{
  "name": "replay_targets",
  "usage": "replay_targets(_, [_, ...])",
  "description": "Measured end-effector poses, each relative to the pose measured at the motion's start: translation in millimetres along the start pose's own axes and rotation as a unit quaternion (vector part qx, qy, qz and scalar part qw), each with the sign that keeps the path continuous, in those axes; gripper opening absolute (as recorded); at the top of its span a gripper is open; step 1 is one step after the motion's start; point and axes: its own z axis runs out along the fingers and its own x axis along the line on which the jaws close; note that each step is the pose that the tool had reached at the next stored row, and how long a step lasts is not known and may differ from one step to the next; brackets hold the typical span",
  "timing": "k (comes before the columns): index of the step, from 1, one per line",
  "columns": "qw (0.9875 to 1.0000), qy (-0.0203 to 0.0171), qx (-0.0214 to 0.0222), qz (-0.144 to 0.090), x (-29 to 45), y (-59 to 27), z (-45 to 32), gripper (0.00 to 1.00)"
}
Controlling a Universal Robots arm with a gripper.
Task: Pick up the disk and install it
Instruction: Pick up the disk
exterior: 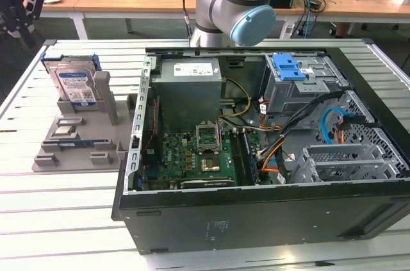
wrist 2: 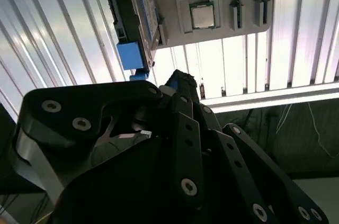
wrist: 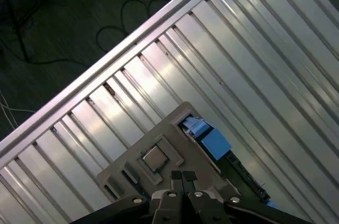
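You will find the disk [exterior: 75, 85] standing upright on edge in the grey holder [exterior: 106, 135]. The holder rests on the slatted tabletop [exterior: 64, 220], and the open computer case [exterior: 256, 156] lies just beside the holder on the exterior view's right. Your tool [exterior: 18, 24] hangs over the holder, apart from the disk, its fingertips [wrist: 176, 175] drawn together with nothing between them. In the first wrist view, the disk's blue rail [wrist: 214, 142] shows at the holder's edge, near a small square chip [wrist: 153, 158] seated in the holder.

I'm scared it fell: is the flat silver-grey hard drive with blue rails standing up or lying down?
Standing up. The silver-grey hard drive sits on edge in a grey plastic holder, its label facing outward.
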Motion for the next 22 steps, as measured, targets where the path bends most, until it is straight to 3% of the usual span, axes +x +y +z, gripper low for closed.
replay_targets(5, [0.9994, 0.0015, -0.0008, -0.034, 0.0, 0.0, 0.0, 0.11])
replay_targets(10, [0.9976, 0.0031, -0.0016, -0.070, 0.0, 0.0, 0.0, 0.11])
replay_targets(16, [0.9944, 0.0047, -0.0025, -0.106, 0.0, 0.0, 0.0, 0.11])
replay_targets(22, [0.9903, 0.0062, -0.0033, -0.139, 0.0, 0.0, 0.0, 0.11])
